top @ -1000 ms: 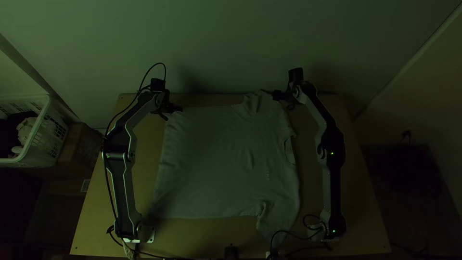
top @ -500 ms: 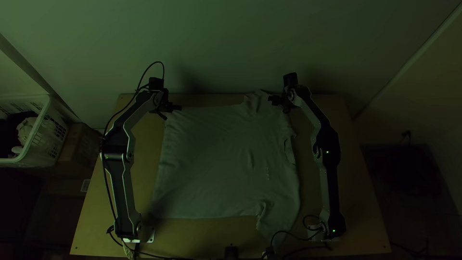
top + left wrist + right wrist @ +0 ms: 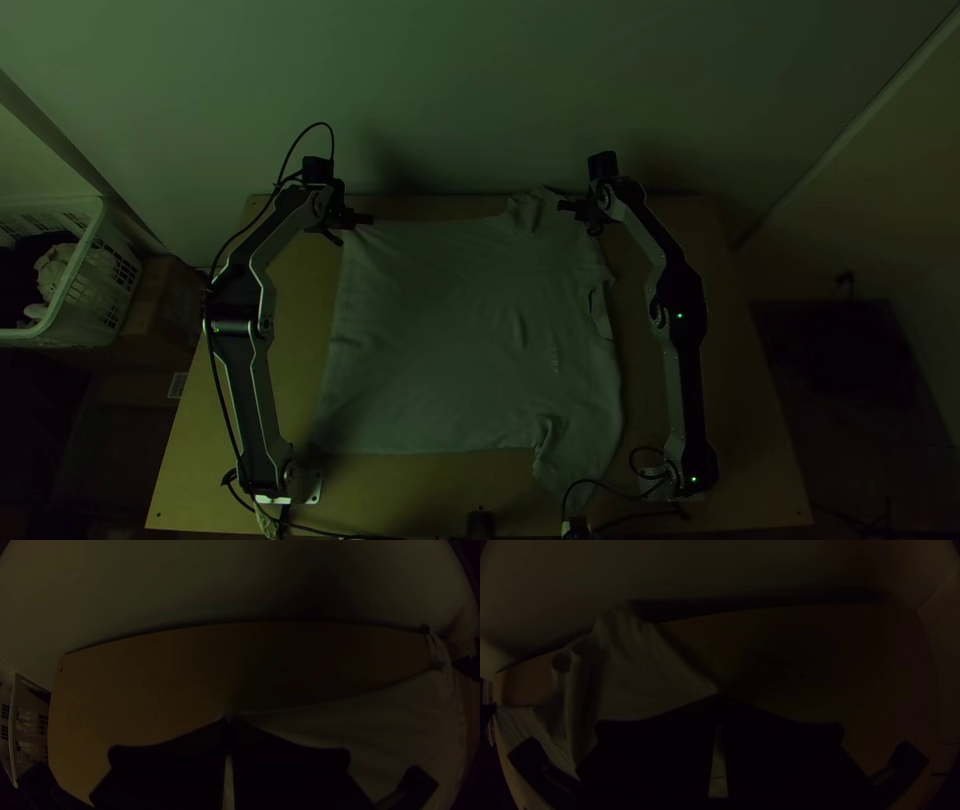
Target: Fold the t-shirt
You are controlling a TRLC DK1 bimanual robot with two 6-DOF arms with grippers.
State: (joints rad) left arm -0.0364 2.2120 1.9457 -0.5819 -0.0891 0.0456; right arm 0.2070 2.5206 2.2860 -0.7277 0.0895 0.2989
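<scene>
Likely first-fold setup: T-shirt (image 3: 465, 335) spread mid-bench (image 3: 742, 430); left end effector (image 3: 230, 722) pinching hem corner, 11 o'clock; right end effector (image 3: 719, 699) pinching sleeve-side edge, 1 o'clock. Next: lift together, fold toward 6.

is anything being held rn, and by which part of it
The t-shirt, at two places: the left gripper holds the far corner of its hem, the right gripper the edge of its far sleeve.

left arm (image 3: 250, 400), left of frame: black, silvery edges | long black cable (image 3: 217, 380) down its side, loopy on top | shiny flat plate (image 3: 314, 489) at its foot | right arm (image 3: 690, 400), right of frame: black and grey, two tiny green lights (image 3: 680, 316) | fingers (image 3: 170, 770): wide, black
</scene>
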